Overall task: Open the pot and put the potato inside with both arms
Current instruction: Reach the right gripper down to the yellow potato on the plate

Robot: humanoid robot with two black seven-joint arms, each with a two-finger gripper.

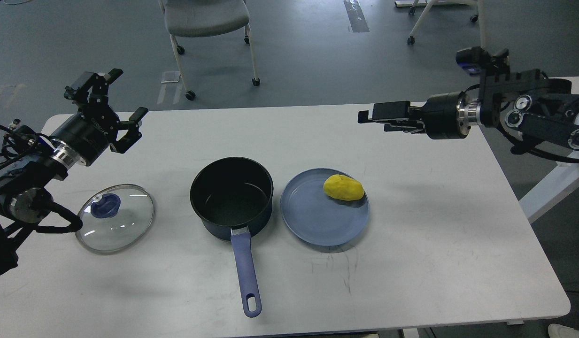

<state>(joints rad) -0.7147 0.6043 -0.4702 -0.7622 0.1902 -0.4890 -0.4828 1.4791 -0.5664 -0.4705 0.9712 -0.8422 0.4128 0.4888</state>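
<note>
The pot [232, 197] stands open and empty at the table's middle, its blue-purple handle [246, 267] pointing toward me. Its glass lid [115, 218] with a blue knob lies flat on the table to the pot's left. The yellow potato [343, 187] lies on a blue-grey plate [317, 220] just right of the pot. My left gripper [127, 94] is open and empty, raised above the table's far left, behind the lid. My right gripper [371, 117] hovers over the far right of the table and points left. It is seen edge-on, so its fingers cannot be told apart.
The white table [435, 244] has a rounded front right corner. A grey wheeled chair [207, 19] stands on the floor behind the table. A white frame leg [552, 188] runs along the table's right side.
</note>
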